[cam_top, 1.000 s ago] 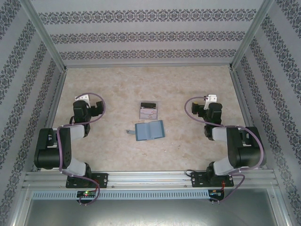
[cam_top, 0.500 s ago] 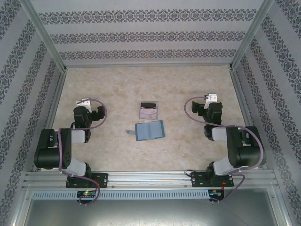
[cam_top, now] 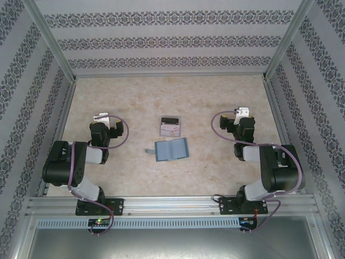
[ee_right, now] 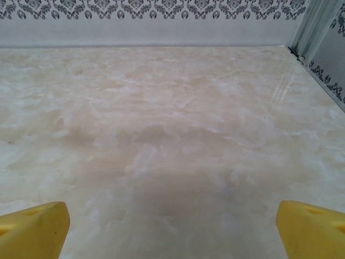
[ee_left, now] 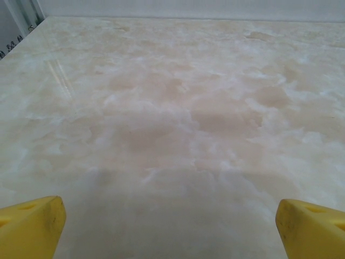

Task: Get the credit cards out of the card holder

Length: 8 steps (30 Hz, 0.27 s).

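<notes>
The card holder (cam_top: 171, 149) is a teal-blue wallet lying open like a book at the middle of the table. A small grey tab (cam_top: 147, 151) sticks out by its left edge. Just behind it, a pale card (cam_top: 171, 130) and a dark card (cam_top: 170, 120) lie in a clear tray (cam_top: 179, 128). Whether cards sit in the wallet's pockets is too small to tell. My left gripper (ee_left: 170, 211) is open over bare table, left of the wallet. My right gripper (ee_right: 172, 213) is open over bare table, right of it. Neither touches anything.
The left arm (cam_top: 99, 137) and the right arm (cam_top: 245, 135) are folded near their bases on either side. Patterned walls with metal posts (cam_top: 69, 81) enclose the marbled tabletop (cam_top: 161, 97). A metal rail (cam_top: 172, 204) runs along the near edge.
The left arm has swung its wrist to the right, toward the middle of the table. The right arm, the wallet and the tray have not moved.
</notes>
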Motion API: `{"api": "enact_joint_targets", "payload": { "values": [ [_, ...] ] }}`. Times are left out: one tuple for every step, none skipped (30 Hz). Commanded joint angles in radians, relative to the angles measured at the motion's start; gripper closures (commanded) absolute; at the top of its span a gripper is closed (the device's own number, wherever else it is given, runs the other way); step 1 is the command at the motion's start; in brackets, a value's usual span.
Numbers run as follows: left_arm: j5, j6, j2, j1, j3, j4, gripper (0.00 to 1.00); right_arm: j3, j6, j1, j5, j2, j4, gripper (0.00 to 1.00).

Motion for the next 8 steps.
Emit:
{"api": "enact_joint_targets", "payload": {
  "values": [
    [-0.013,0.024,0.004,-0.009,0.009,0.046,0.00,-0.010,-0.006,0.011,-0.023,0.004,0.036,0.02],
    [-0.011,0.024,0.002,-0.008,0.009,0.046,0.00,-0.011,-0.021,0.017,-0.041,0.006,0.038,0.02],
    [-0.010,0.024,0.002,-0.009,0.009,0.042,0.00,-0.012,-0.027,0.023,-0.033,0.005,0.042,0.02],
    [-0.008,0.026,0.003,-0.009,0.008,0.046,0.00,-0.013,-0.026,0.022,-0.034,0.008,0.042,0.02],
    [-0.003,0.026,0.002,-0.009,0.007,0.047,0.00,-0.011,-0.025,0.022,-0.034,0.007,0.042,0.02],
    [-0.001,0.027,0.003,-0.009,0.009,0.044,0.00,-0.011,-0.020,0.018,-0.037,0.008,0.040,0.02],
    [-0.002,0.026,0.003,-0.009,0.013,0.038,0.00,-0.010,-0.013,0.009,-0.049,0.005,0.035,0.02],
    [-0.001,0.027,0.001,-0.009,0.013,0.035,0.00,-0.010,-0.008,0.005,-0.046,0.003,0.033,0.02]
  ]
}}
